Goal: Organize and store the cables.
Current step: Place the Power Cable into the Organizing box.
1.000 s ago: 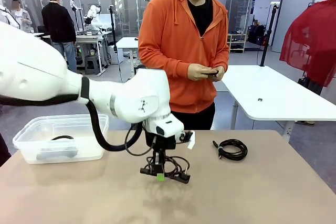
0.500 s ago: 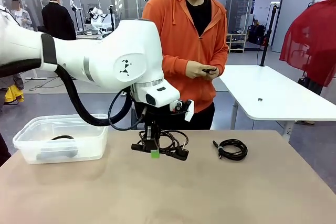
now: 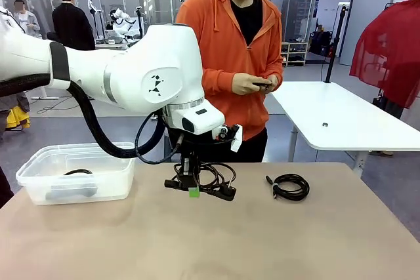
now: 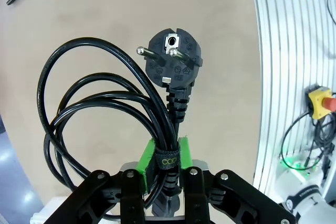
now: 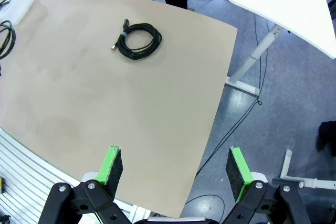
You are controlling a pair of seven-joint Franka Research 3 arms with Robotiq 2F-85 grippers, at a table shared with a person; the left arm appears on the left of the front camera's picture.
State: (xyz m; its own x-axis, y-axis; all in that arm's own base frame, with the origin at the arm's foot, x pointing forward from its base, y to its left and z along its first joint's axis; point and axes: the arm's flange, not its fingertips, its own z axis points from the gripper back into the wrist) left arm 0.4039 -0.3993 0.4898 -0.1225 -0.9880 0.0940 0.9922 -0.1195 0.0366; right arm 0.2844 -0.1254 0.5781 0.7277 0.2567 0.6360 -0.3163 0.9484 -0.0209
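- Clear plastic bin, left end of beige table: one thin black cable inside.
- Left claw clamped on strapped black power-cable coil, mid-table, lifted. Step: transfer. Next: swing left, release over bin.
- Small black cable coil lies on table, right.
- Right claw wide open, empty.
- Count: three cables, one bin.

Cable half behind bin wall
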